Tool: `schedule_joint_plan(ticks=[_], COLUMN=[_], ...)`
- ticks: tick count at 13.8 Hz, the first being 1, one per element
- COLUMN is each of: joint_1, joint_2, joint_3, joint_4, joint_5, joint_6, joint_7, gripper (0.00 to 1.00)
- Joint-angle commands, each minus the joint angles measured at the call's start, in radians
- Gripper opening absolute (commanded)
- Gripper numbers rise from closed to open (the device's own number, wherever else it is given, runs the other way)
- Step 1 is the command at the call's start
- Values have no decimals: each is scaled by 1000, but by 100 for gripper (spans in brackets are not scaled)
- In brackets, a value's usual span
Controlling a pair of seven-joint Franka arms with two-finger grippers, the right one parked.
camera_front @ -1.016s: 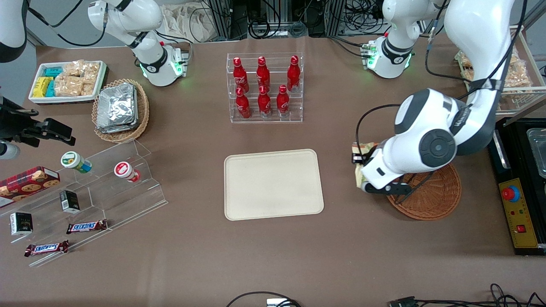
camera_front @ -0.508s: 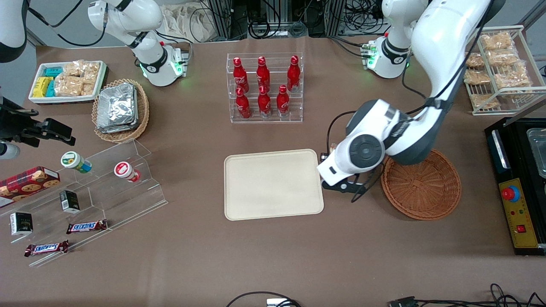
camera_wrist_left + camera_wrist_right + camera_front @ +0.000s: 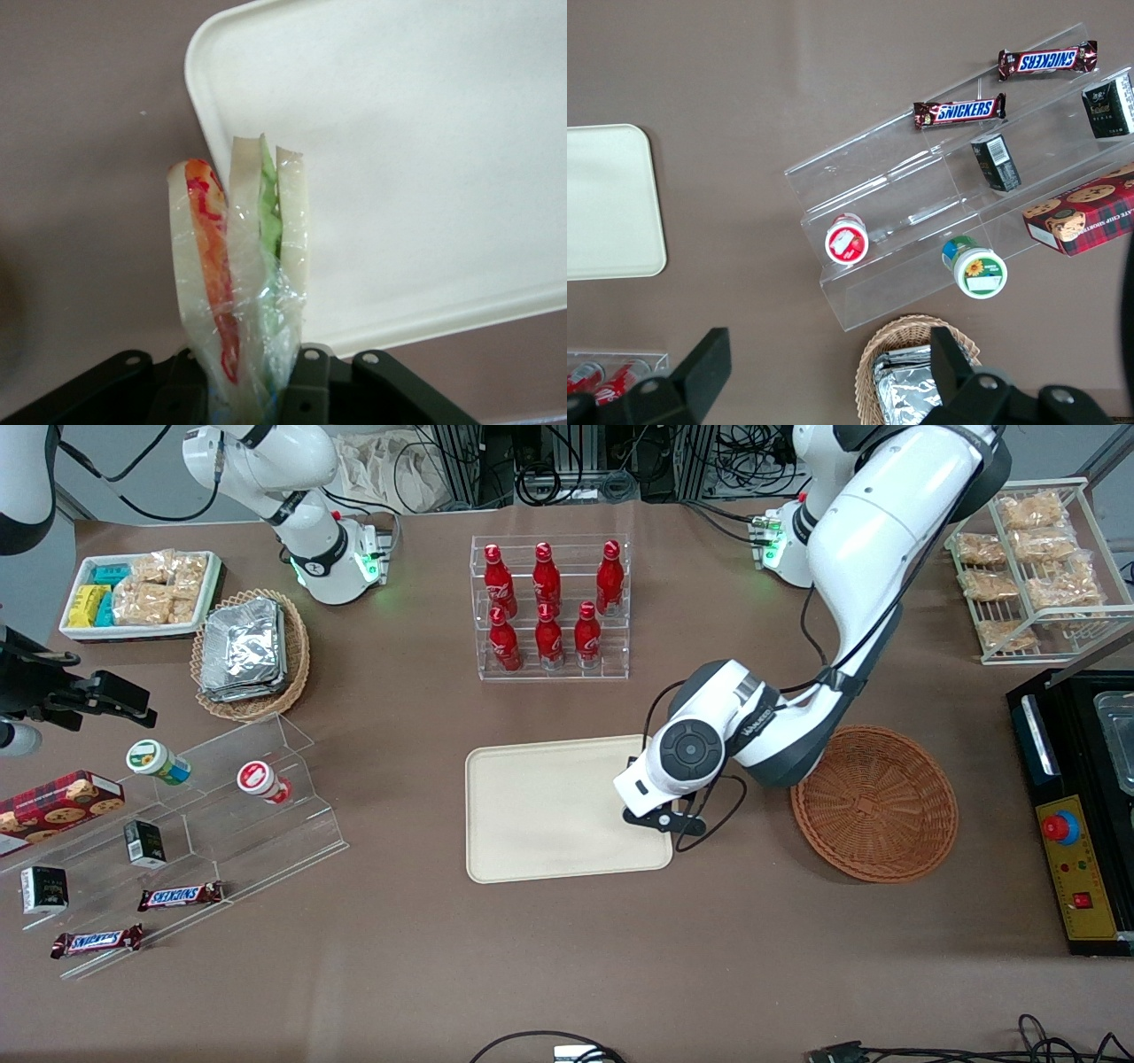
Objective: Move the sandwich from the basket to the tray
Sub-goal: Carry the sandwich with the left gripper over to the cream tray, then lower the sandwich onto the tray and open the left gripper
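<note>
The sandwich (image 3: 239, 257), a clear-wrapped wedge with orange-red and green filling, stands up between the fingers of my gripper (image 3: 244, 382), which is shut on its lower end. It hangs over the corner of the cream tray (image 3: 425, 159). In the front view the gripper (image 3: 651, 815) sits under the wrist, above the tray (image 3: 549, 806) at its edge nearest the round brown basket (image 3: 873, 802). The sandwich is hidden by the wrist there. Nothing shows inside the basket.
A clear rack of red bottles (image 3: 549, 607) stands farther from the camera than the tray. Toward the parked arm's end are an acrylic step shelf (image 3: 204, 815) with snacks, an oval basket of foil packets (image 3: 251, 654) and a white bin (image 3: 142, 593). A wire rack (image 3: 1032, 558) stands near the working arm.
The arm has carried the sandwich sideways from the basket's rim, across the bare table, to above the tray's edge nearest the basket. The basket now shows in full.
</note>
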Motion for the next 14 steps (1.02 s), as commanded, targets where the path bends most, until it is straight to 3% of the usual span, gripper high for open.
schedule_joint_plan(ticks=[1,14], joint_1=[-20,-40], joint_2=[52,161], joint_3=[4,4], joint_4=[41,96], joint_5=[46,74], joint_6=[37,150], joint_7=[-73,-139], gripper=[0,0])
